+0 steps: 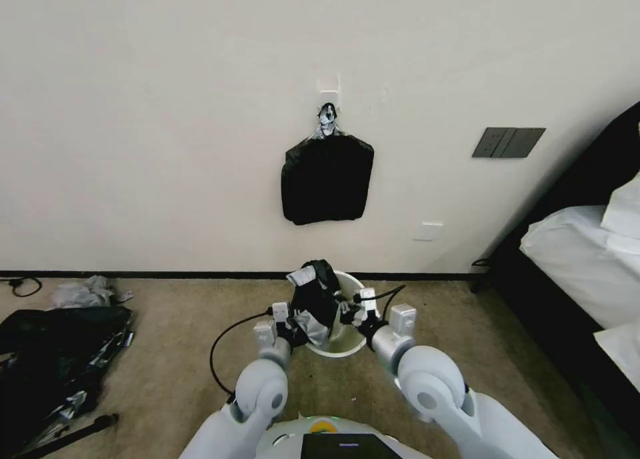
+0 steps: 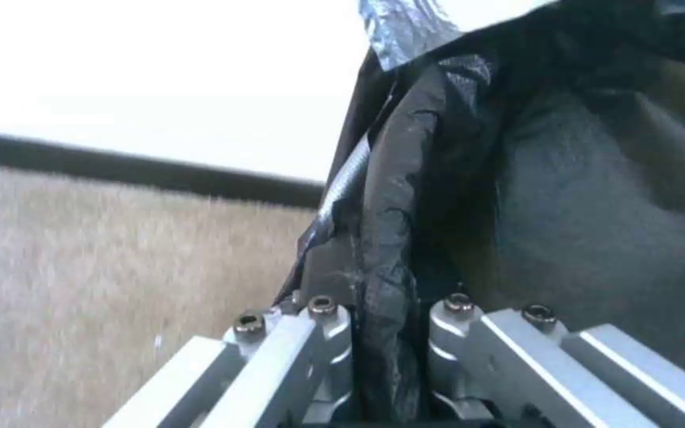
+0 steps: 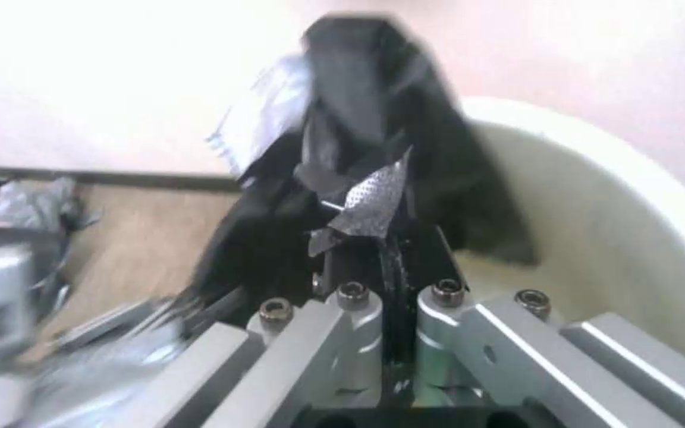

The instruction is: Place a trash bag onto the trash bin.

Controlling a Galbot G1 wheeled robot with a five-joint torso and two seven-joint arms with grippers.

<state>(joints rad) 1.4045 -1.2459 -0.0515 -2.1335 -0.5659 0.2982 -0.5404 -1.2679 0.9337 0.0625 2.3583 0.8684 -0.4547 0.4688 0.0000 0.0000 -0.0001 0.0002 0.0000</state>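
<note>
The cream-white trash bin (image 1: 352,291) stands on the carpet by the wall, right in front of me. A glossy black trash bag (image 1: 317,299) is bunched over the bin's left rim, rising above it. My left gripper (image 1: 291,325) is shut on the bag's left side; in the left wrist view the black film (image 2: 394,249) is pinched between the jaws. My right gripper (image 1: 348,310) is shut on the bag over the bin's mouth. In the right wrist view the bag (image 3: 358,178) runs up from the jaws with the bin's inner wall (image 3: 596,202) beside it.
A flat bundle of black bags (image 1: 327,177) hangs from a wall hook above the bin. A dark heap with metal parts (image 1: 57,352) and crumpled grey plastic (image 1: 83,291) lie on the floor at left. A bed (image 1: 580,259) stands at right.
</note>
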